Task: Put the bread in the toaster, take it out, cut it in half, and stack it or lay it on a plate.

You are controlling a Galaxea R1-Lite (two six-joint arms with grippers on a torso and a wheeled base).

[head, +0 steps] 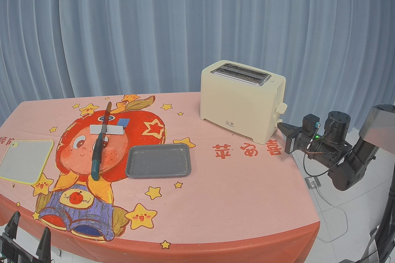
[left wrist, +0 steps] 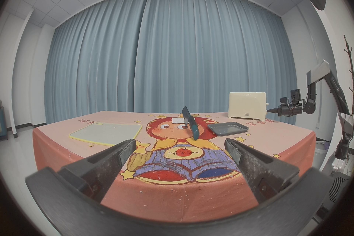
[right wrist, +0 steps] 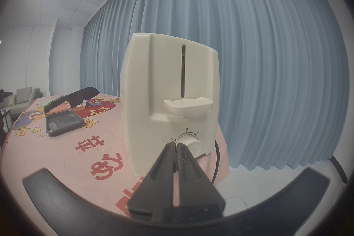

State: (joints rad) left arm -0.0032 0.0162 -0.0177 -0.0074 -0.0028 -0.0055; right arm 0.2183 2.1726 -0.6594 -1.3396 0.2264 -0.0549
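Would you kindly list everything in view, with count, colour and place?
Boxy two-slot toaster: one, cream, table's far right.
Shallow rectangular tray: one, dark grey, table centre.
Long knife: one, teal handle, left of tray, propped on block.
Small flat block: one, white, under the blade.
Flat cutting board: one, pale grey, yellow-green rim, table's left edge.
Cartoon-printed tablecloth: one, pink, covering table.
Pleated curtain: one, blue-grey, behind table.
Left gripper: one, black, open, off table's near-left edge.
Right gripper: one, black, shut, at toaster's lever end.

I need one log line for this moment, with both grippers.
right gripper: shut, by toaster dial | left gripper: open | lever: down
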